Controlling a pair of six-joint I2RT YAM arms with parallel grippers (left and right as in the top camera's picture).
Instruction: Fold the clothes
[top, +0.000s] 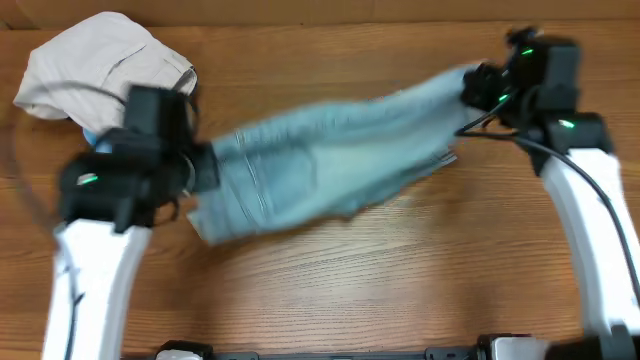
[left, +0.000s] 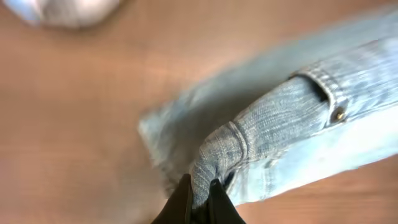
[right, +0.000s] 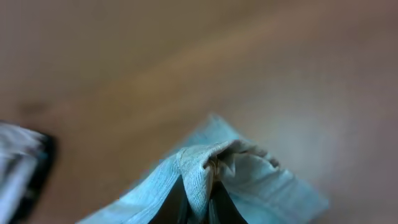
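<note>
From overhead, I am holding one pair of jeans (top: 330, 150) stretched between my two grippers over the table (top: 350, 290). The left gripper (top: 205, 165) is at the waist end and the right gripper (top: 470, 88) at the leg end. One beige trousers bundle (top: 100, 60) is lying at the far left corner. In the left wrist view, my fingers (left: 180, 202) are pinching a waistband fold. In the right wrist view, my fingers (right: 169, 205) are squeezing a denim fold.

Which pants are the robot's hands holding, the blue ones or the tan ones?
The light blue jeans, stretched between the left gripper and right gripper, each pinching one end. The tan trousers lie bunched at the far left with no gripper on them.
</note>
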